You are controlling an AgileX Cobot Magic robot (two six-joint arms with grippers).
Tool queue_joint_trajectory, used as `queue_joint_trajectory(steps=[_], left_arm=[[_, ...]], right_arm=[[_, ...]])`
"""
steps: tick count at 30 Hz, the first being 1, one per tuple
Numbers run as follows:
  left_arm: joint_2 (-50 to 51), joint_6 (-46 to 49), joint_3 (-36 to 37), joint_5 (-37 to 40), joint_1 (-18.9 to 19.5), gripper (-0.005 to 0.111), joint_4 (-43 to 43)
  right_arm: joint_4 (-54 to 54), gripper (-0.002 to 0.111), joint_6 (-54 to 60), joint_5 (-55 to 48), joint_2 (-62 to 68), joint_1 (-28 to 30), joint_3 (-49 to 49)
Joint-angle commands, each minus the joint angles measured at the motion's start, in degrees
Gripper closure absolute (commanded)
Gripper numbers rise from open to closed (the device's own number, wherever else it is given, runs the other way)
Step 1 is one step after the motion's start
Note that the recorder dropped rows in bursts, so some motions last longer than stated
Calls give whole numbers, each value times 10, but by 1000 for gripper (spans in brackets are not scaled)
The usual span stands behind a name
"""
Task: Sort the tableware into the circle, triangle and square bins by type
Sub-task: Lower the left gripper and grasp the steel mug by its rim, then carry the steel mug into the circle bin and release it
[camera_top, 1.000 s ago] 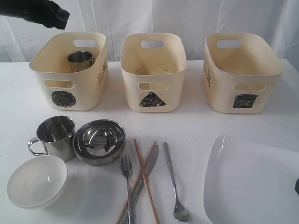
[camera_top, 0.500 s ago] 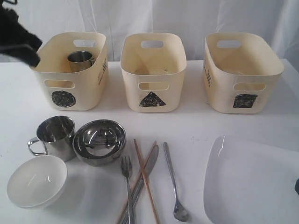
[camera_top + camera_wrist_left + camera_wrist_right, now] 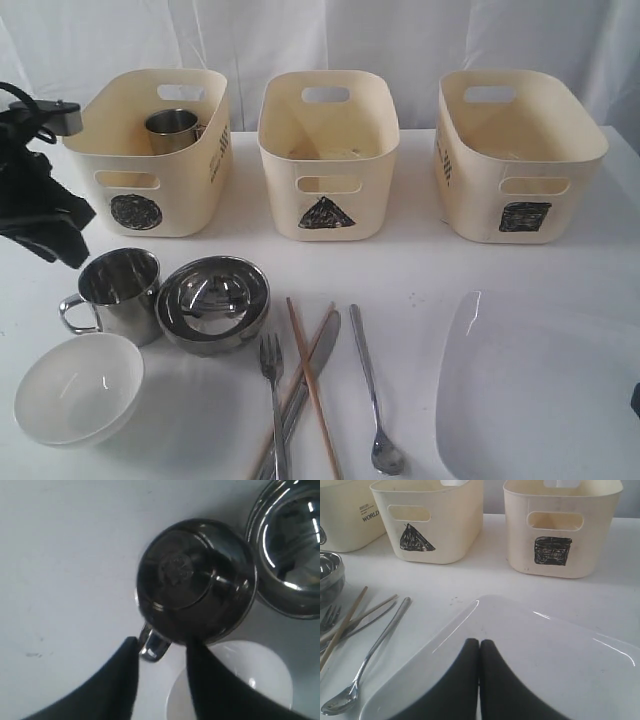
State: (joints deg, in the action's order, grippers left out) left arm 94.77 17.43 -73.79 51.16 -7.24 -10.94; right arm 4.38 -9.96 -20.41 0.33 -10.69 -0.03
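In the exterior view, the left gripper (image 3: 62, 250) hangs at the left edge of the table, in front of the circle bin (image 3: 165, 175) and just behind and to the left of the steel handled mug (image 3: 120, 292). The mug stands upright with its mouth up and its loop handle (image 3: 75, 315) turned to the left, towards that arm. It sits close against the shiny steel bowl (image 3: 212, 303) on its right, with the small white bowl (image 3: 78, 388) just in front. A smaller steel cup (image 3: 172, 130) already sits in the circle bin. In the left wrist view we look straight down into the mug (image 3: 195, 580). The left gripper (image 3: 160, 647) has its jaws moderately apart and holds nothing, and the handle (image 3: 152, 649) shows right in the gap between the tips. We judge the left arm far the nearer and a descent onto the mug the likely next move. In the right wrist view, the right gripper (image 3: 479, 642) has its fingers pressed together and empty. It hovers over the large white rounded-square plate (image 3: 545, 650), with the square bin (image 3: 560, 535) beyond it.
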Motion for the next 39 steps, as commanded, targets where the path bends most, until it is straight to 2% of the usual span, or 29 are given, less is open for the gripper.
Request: queue_joint_trajectory(steps=[1,11,17,20,23,24,25,31,39], left_arm=[[17,63,25,-88,0,40,-84],[64,83,25,-120,0,45,-22],[100,83,25,-142,0,47,-21],[108,83,25,-131,0,64,-20],[108,83,25,-106,0,95,-19],[108,83,25,-101,0,103,-16],[108,83,25,-98,0,106,-15],[93,79,25,-94,0,107,-14],[-20,79,24,-92,0,107,1]], right_arm=[[1,108,-2,7,-3,-2,0],[1,108,-2,7,-3,-2,0],[1,108,-2,7,-3,-2,0],[1,108,-2,7,-3,-2,0],[1,108,-2,7,-3,-2,0],[1,108,-2,7,-3,-2,0],[1,108,-2,7,-3,-2,0],[1,108,-2,7,-3,-2,0],[1,108,-2,7,-3,-2,0]])
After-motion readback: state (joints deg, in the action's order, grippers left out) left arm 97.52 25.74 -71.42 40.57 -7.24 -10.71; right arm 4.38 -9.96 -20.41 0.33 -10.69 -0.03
